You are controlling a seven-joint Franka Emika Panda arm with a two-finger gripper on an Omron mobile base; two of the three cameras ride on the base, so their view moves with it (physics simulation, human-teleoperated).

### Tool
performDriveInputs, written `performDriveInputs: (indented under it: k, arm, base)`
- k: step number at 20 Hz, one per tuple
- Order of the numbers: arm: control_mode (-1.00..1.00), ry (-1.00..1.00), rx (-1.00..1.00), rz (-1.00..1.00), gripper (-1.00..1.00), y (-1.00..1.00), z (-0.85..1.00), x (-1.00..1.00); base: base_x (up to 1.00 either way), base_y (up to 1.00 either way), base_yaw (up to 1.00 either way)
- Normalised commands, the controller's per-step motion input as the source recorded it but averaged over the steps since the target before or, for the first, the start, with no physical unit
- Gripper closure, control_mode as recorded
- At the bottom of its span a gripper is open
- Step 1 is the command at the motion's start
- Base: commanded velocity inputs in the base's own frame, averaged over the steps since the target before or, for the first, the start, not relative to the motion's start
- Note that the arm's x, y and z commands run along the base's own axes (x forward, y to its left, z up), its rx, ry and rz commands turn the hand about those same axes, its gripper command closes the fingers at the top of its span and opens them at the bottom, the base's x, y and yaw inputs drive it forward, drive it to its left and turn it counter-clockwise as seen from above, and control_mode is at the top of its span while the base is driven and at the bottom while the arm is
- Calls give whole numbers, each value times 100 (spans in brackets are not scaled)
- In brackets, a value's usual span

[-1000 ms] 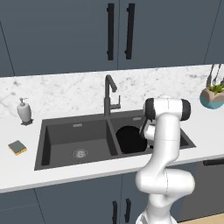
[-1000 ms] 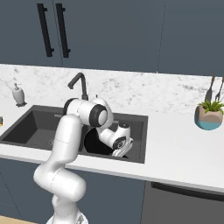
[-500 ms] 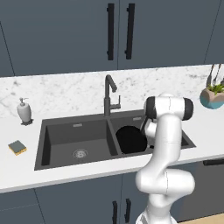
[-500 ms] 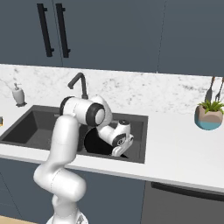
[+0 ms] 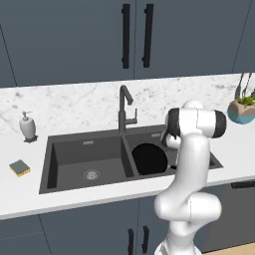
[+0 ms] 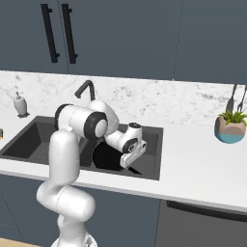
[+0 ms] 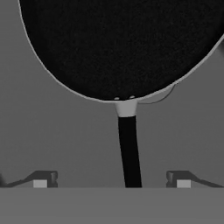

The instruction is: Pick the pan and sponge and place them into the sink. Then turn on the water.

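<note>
Pan (image 7: 122, 43): round, black, lying on the grey floor of the sink (image 7: 52, 131). Its black handle (image 7: 129, 151) runs straight down from the rim toward the camera. End effector (image 7: 112, 178): jaws spread wide, one fingertip on each side of the handle, neither touching it.

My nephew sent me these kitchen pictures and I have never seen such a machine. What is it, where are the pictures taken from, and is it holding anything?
It is a rendered kitchen with a white robot arm. Two pictures come from cameras behind it, left and right; the third looks along its tool. The tool is open and holds nothing, with the handle of the black pan running between its tips. The pan lies in the right basin of the sink, by the faucet. On the counter, left of the sink, are a sponge and a soap dispenser; a potted plant stands at the right.
</note>
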Motion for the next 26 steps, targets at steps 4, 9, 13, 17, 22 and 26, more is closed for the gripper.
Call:
performDriveInputs:
  k: [4, 9, 13, 17, 22, 26]
  arm:
    - [-100, 0, 0, -10, -100, 30, 55, -14]
    - [-100, 0, 0, -10, -100, 20, 65, -22]
    - [-100, 0, 0, -10, -100, 1, 70, -30]
    - [-100, 0, 0, -10, -100, 3, 64, -34]
    - [-100, -3, 0, -12, -100, 16, 43, -44]
    - [-100, -1, 0, -14, -100, 20, 28, -49]
  base:
    - [0, 0, 0]
    - [0, 0, 0]
    - [0, 0, 0]
    - [0, 0, 0]
    - [0, 0, 0]
    - [0, 0, 0]
